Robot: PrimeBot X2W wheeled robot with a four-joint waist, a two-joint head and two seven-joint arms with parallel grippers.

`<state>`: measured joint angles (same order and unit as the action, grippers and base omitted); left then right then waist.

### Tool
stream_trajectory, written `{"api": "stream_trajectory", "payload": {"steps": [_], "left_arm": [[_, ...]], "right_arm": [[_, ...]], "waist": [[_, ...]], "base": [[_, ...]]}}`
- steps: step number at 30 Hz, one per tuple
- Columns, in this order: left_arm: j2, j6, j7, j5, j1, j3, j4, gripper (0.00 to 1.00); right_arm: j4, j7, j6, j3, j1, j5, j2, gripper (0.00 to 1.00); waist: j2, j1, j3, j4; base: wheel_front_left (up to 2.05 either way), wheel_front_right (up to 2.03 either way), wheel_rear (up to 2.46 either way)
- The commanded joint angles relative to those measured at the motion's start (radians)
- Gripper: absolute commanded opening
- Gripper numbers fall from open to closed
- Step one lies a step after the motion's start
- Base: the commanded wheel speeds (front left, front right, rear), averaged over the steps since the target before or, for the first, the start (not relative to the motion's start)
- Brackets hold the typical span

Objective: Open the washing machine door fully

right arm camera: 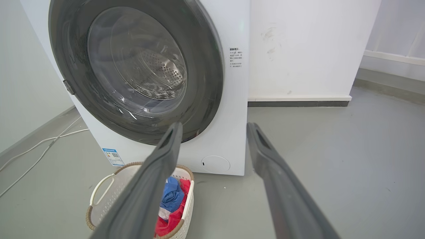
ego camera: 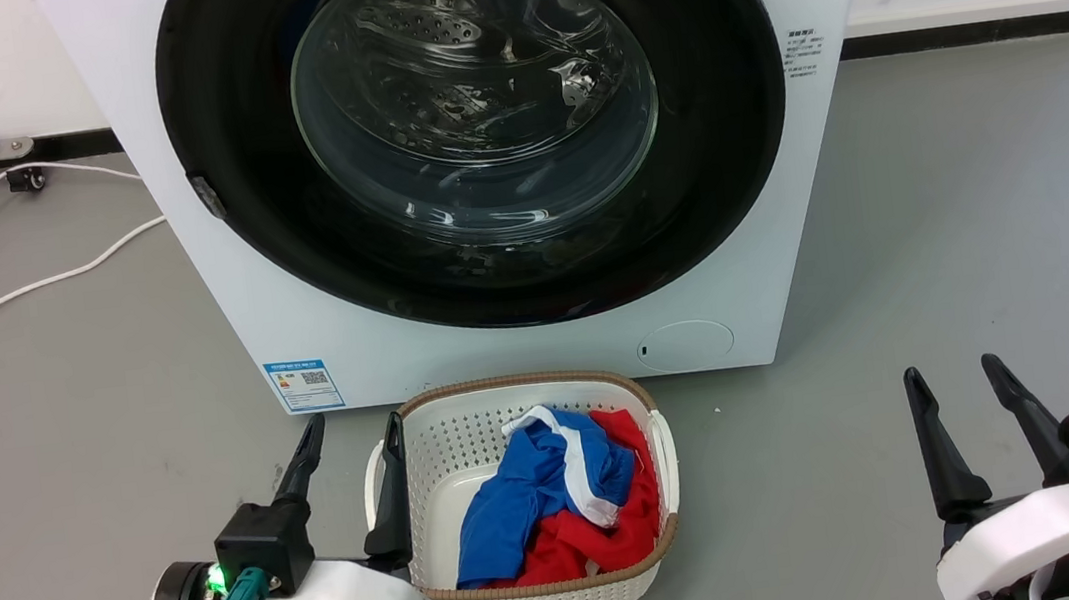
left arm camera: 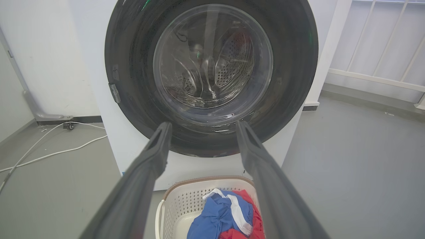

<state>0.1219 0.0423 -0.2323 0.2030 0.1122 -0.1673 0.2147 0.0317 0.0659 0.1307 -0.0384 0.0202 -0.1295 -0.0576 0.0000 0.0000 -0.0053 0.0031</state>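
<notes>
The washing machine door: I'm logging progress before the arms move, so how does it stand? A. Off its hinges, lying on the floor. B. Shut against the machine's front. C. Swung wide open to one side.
B: the washing machine door sits flat in the white front of the washing machine, and the left gripper and right gripper are open and apart from it.
</notes>
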Motion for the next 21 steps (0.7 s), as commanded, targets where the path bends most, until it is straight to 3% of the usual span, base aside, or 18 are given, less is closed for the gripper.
{"api": "stream_trajectory", "payload": {"steps": [1, 15, 21], "left_arm": [[0.006, -0.005, -0.008, -0.018, 0.016, -0.005, -0.003, 1.00], [-0.002, -0.007, -0.032, -0.068, 0.014, -0.003, 0.013, 1.00], [-0.006, -0.004, -0.033, -0.051, 0.014, 0.002, 0.020, 1.00]], "right_arm": [[-0.010, 0.008, 0.000, -0.001, 0.000, 0.023, 0.004, 1.00], [-0.011, 0.033, 0.000, 0.000, 0.013, 0.089, 0.008, 1.00], [-0.001, 0.037, 0.000, -0.001, 0.011, 0.068, 0.008, 1.00]], "waist": [[0.0000, 0.0000, 0.000, 0.000], [0.0000, 0.0000, -0.004, 0.000], [0.0000, 0.0000, -0.004, 0.002]], "base": [[0.00, 0.00, 0.00], [0.00, 0.00, 0.00], [0.00, 0.00, 0.00]]}}
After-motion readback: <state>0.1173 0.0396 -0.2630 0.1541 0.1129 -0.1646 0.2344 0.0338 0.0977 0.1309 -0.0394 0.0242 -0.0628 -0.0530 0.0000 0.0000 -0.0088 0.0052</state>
